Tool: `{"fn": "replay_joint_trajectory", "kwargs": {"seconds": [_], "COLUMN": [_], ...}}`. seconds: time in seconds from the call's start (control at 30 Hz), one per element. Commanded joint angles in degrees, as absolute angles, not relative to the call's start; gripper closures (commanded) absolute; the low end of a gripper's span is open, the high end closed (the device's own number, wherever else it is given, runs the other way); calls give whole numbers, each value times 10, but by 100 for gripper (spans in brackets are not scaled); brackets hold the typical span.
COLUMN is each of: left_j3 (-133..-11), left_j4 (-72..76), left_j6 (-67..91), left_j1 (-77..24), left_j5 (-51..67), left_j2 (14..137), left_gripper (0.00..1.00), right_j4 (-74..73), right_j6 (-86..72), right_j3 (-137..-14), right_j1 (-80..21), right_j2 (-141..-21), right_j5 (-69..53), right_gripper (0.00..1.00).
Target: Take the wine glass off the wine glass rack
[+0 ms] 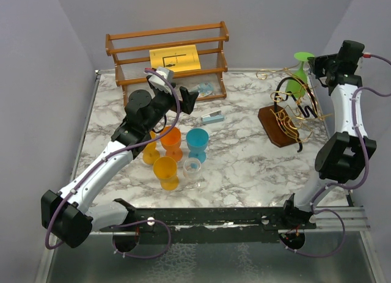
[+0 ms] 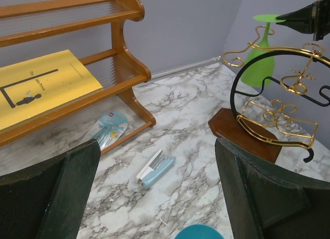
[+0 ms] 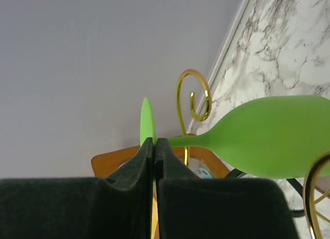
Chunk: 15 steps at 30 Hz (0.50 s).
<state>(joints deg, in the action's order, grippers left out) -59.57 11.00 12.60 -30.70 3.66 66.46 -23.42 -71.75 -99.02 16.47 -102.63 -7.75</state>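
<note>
A green wine glass (image 1: 297,81) hangs upside down at the back of the wine glass rack (image 1: 288,119), a dark wooden block with curly gold and black wire arms. My right gripper (image 1: 315,62) is shut on the thin round foot of the glass (image 3: 147,123); its stem and bowl (image 3: 273,136) stick out to the right, beside a gold curl (image 3: 193,97). The glass (image 2: 260,61) and rack (image 2: 273,115) also show in the left wrist view. My left gripper (image 1: 190,99) is open and empty above the table, in front of the slatted shelf.
A slatted wooden shelf (image 1: 168,60) with a yellow sheet (image 1: 176,57) stands at the back. A light-blue stapler (image 1: 212,118) lies mid-table. Orange cups (image 1: 168,154), a teal cup (image 1: 197,142) and a clear glass (image 1: 193,171) cluster near the left arm. Walls close both sides.
</note>
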Motion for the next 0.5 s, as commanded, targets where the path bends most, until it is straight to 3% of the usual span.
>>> {"fn": "replay_joint_trajectory", "kwargs": {"seconds": [0.0, 0.3, 0.47], "left_j3": [-607, -607, -606], "left_j4": [124, 123, 125], "left_j6": [133, 134, 138], "left_j1": [-302, -297, -293], "left_j5": [52, 47, 49], "left_j2": [659, 651, 651], "left_gripper": [5, 5, 5], "right_j4": [-275, -335, -246], "right_j6": [-710, -722, -681], "right_j3": [-989, -982, -959], "right_j1": [165, 176, 177], "right_j2": [-958, -907, -869], "right_j5": [-9, 73, 45], "right_gripper": [99, 99, 99]}}
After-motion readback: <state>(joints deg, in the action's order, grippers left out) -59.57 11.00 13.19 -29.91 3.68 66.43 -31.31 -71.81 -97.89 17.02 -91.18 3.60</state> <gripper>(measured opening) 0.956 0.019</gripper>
